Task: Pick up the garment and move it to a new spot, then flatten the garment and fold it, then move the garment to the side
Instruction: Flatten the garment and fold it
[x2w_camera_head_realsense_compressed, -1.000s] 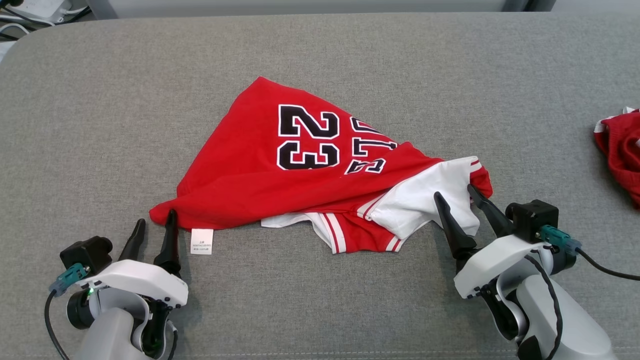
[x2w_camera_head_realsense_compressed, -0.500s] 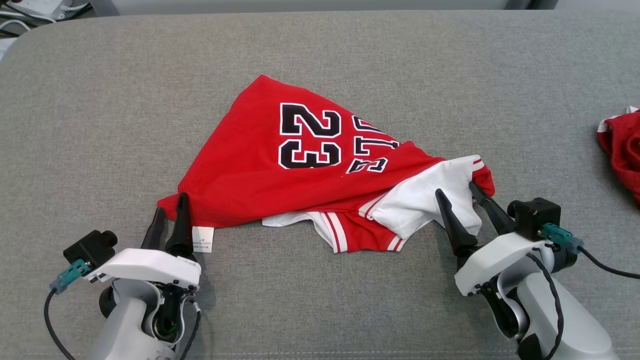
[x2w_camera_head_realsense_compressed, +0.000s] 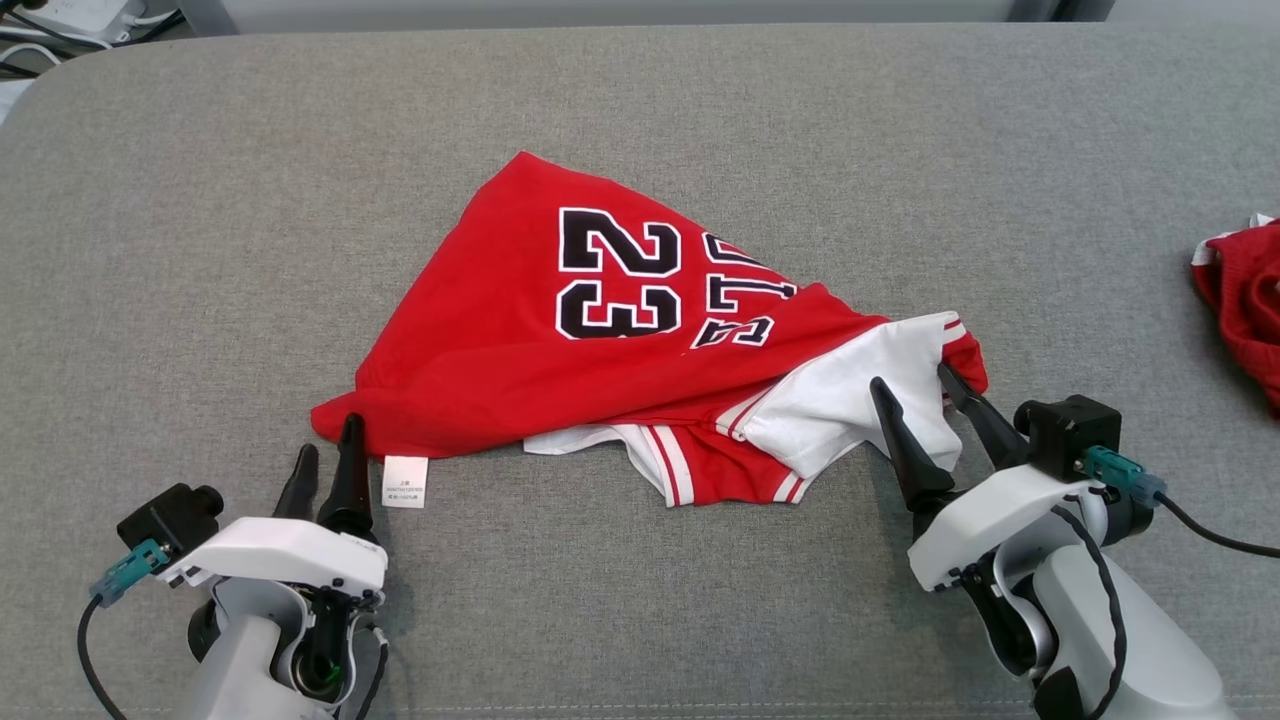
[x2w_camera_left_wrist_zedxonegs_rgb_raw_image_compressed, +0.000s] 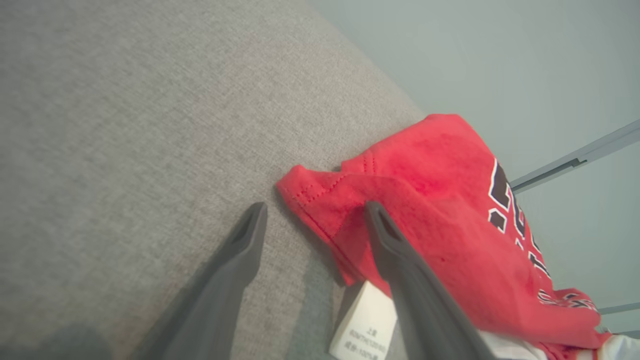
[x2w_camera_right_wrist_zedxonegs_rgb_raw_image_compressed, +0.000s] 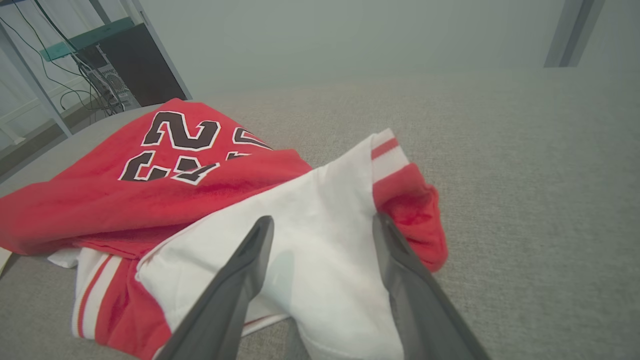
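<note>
The garment (x2w_camera_head_realsense_compressed: 600, 340) is a red jersey with a black "23" and white striped sleeves, lying crumpled in the middle of the grey padded surface (x2w_camera_head_realsense_compressed: 200, 200). My left gripper (x2w_camera_head_realsense_compressed: 330, 437) is open at its near-left corner. In the left wrist view one finger (x2w_camera_left_wrist_zedxonegs_rgb_raw_image_compressed: 400, 260) lies over the red hem (x2w_camera_left_wrist_zedxonegs_rgb_raw_image_compressed: 440, 200) while the other rests on bare grey fabric. A white care label (x2w_camera_left_wrist_zedxonegs_rgb_raw_image_compressed: 367, 325) hangs beside it. My right gripper (x2w_camera_head_realsense_compressed: 912, 380) is open over the white sleeve (x2w_camera_right_wrist_zedxonegs_rgb_raw_image_compressed: 310, 200), with the sleeve's red cuff (x2w_camera_right_wrist_zedxonegs_rgb_raw_image_compressed: 410, 210) by one finger. Neither holds anything.
A second red garment (x2w_camera_head_realsense_compressed: 1240, 300) lies at the right edge of the surface. Cables (x2w_camera_head_realsense_compressed: 60, 30) sit beyond the far-left corner. The right wrist view shows a dark cabinet (x2w_camera_right_wrist_zedxonegs_rgb_raw_image_compressed: 135, 70) with wires past the surface's edge.
My left gripper pushed forward onto the jersey's corner, then drew back a little toward me; the corner shifted slightly. The right gripper has stayed almost still.
</note>
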